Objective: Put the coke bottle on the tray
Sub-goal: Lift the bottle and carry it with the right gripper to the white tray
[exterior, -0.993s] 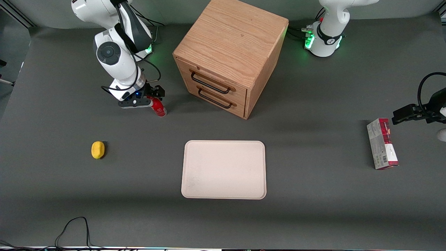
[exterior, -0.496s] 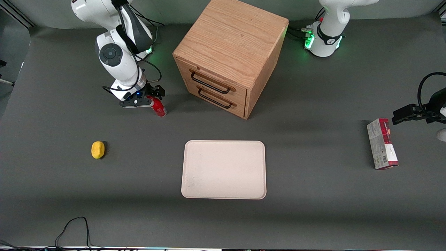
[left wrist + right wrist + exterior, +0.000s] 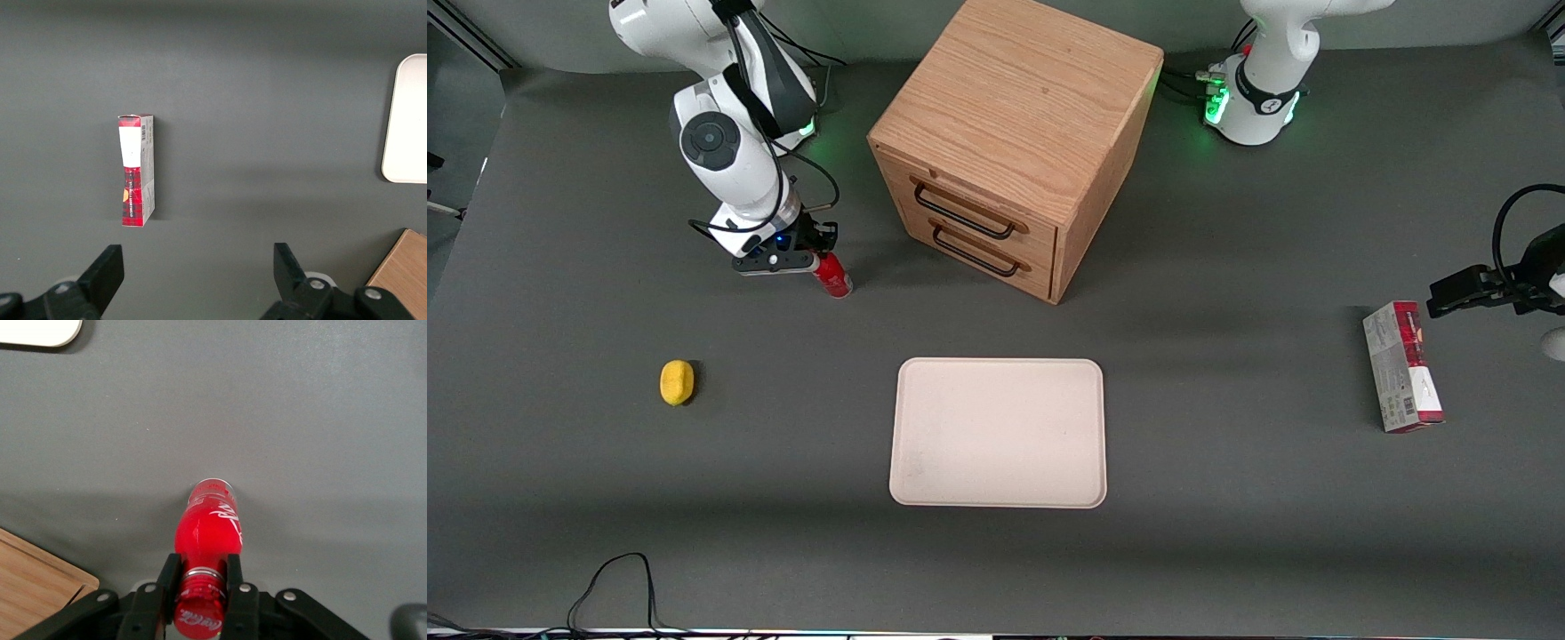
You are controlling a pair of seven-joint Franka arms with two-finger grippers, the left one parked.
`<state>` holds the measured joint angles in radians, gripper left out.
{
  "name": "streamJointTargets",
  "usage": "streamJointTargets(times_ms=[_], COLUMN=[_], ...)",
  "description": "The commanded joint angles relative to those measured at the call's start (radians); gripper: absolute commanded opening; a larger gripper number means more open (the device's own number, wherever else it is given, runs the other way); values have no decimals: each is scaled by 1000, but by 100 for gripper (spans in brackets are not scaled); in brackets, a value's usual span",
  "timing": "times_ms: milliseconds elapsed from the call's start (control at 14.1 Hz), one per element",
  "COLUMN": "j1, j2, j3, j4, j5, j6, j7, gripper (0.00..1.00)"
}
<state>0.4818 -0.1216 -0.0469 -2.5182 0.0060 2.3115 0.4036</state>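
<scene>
The narrow neck of the glossy red coke bottle [image 3: 208, 528] is clamped by the black pincer [image 3: 200, 577]; the smooth cream tray [image 3: 998, 433] is seen well apart, nearer the front camera.

We see a dark grey matte worktop [image 3: 1227, 551] that fills almost the whole front view. A wooden drawer cabinet [image 3: 1009, 142] with two black handles stands on it, at the part farthest from the front camera. A black cable [image 3: 618, 582] lies at the nearest edge. Soft shadow bands cross the surface, and green light glows near the cabinet.
</scene>
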Motion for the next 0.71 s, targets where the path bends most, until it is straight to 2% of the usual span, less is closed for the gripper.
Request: streamJointTargets(times_ms=[0,142,426,638], j1=[7,3,3,0], j2=[4,-12,-13,-1], j3=[-7,-11,-39,-41], j4=[9,83,430,664], j5=[-11,-9,-9,-3], j6=[2,-85,-474,-676], j7=[23,14,9,11], gripper=[14,14,14,14])
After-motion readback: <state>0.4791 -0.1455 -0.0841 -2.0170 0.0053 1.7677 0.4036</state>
